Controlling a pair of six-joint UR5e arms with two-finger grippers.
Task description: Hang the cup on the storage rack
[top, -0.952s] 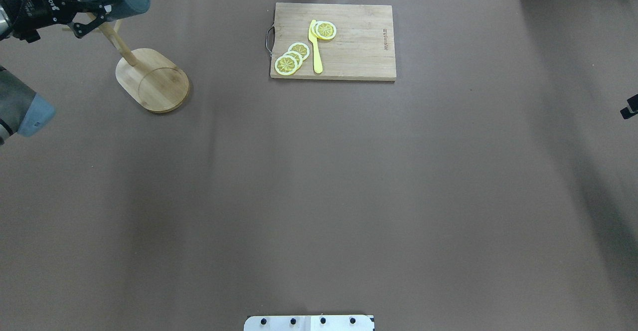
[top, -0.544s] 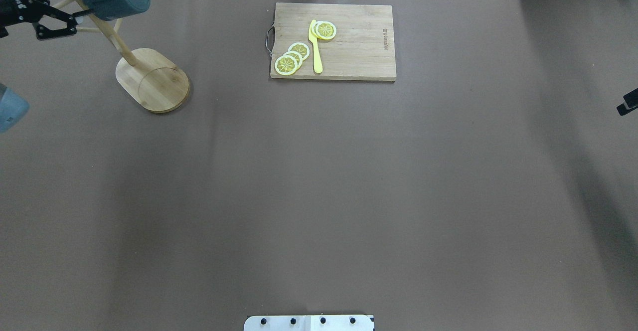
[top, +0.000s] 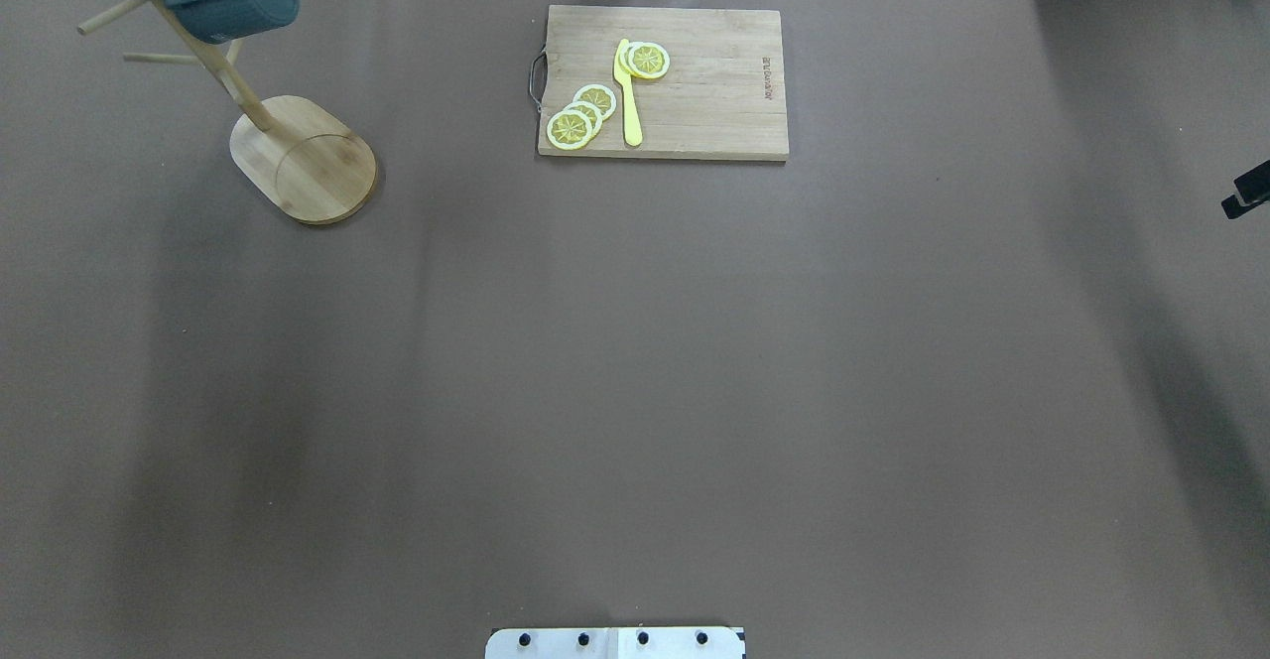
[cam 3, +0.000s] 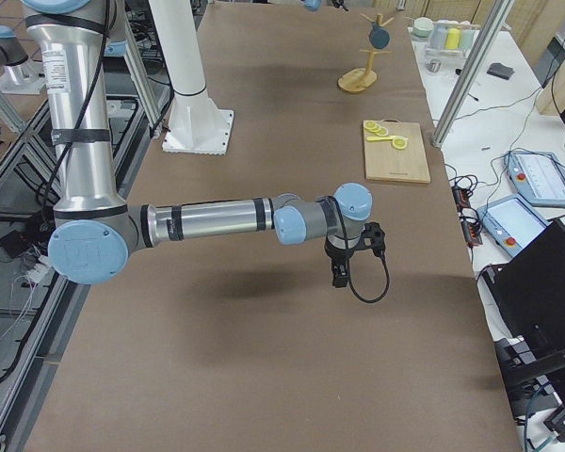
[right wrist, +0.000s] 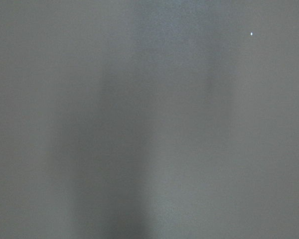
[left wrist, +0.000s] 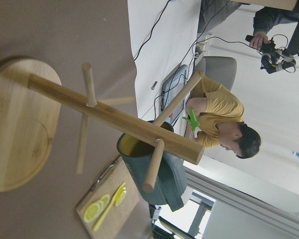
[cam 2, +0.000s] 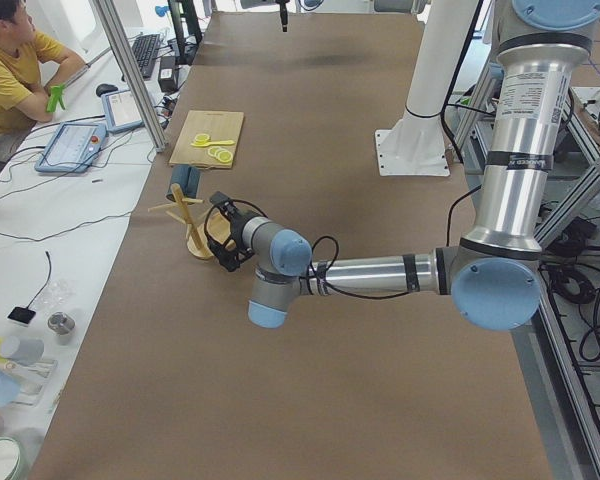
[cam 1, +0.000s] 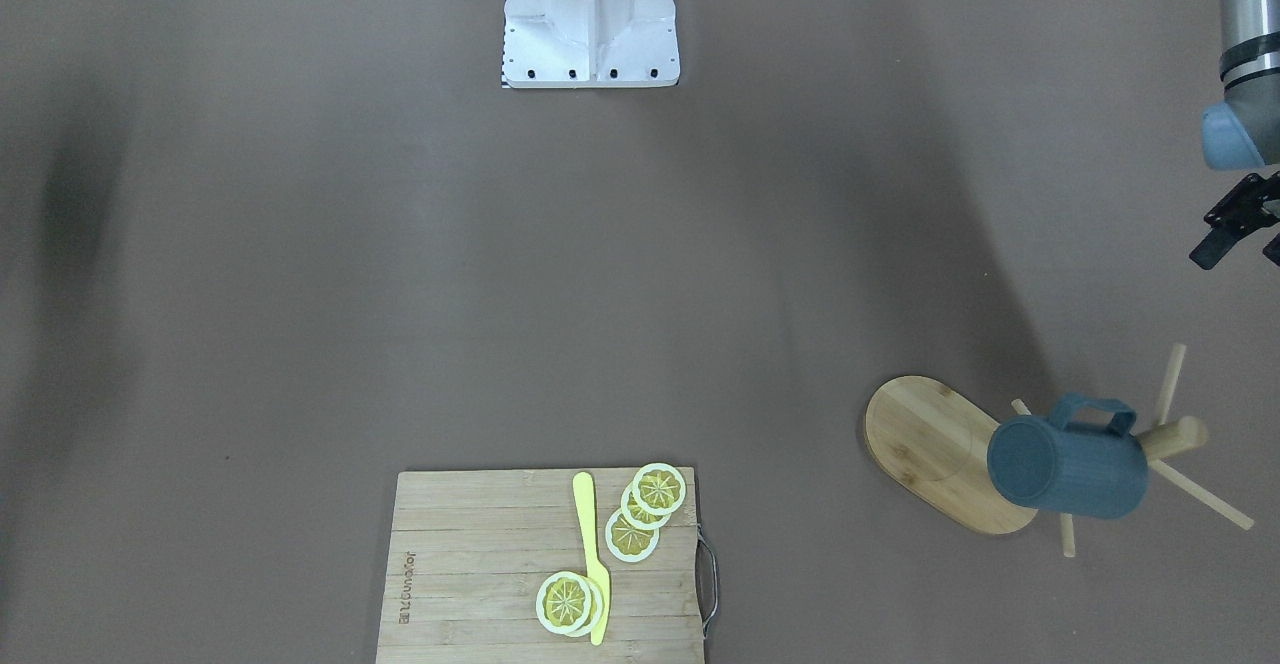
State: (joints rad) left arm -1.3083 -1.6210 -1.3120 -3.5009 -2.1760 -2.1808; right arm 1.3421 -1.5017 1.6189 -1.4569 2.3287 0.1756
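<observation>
The left gripper [cam 1: 1240, 236] hangs clear of everything with its jaws spread and nothing between them, right at the edge of the front-facing view. Straight out ahead of it, farther from the robot's base, is the storage rack [cam 1: 930, 442], near but not touching. The cup [cam 1: 1068, 466] hangs there with its mouth over one of the upper pegs, on the far side of the post from the gripper. It's tipped on its side, bottom pointing away from the post, with the yellow inside showing in the left wrist camera. The rack's oval base sits flat on the table [cam 1: 400, 244].

Further out from that gripper, off toward the robot's right, there's a cutting board [cam 1: 470, 564] with lemon slices [cam 1: 645, 509] and a yellow knife [cam 1: 590, 554] lying on it.

The right gripper [cam 3: 343, 268] is well away from all this, pointing down over bare table. Only a sliver of it shows in the overhead view, but its jaws are wide open.
</observation>
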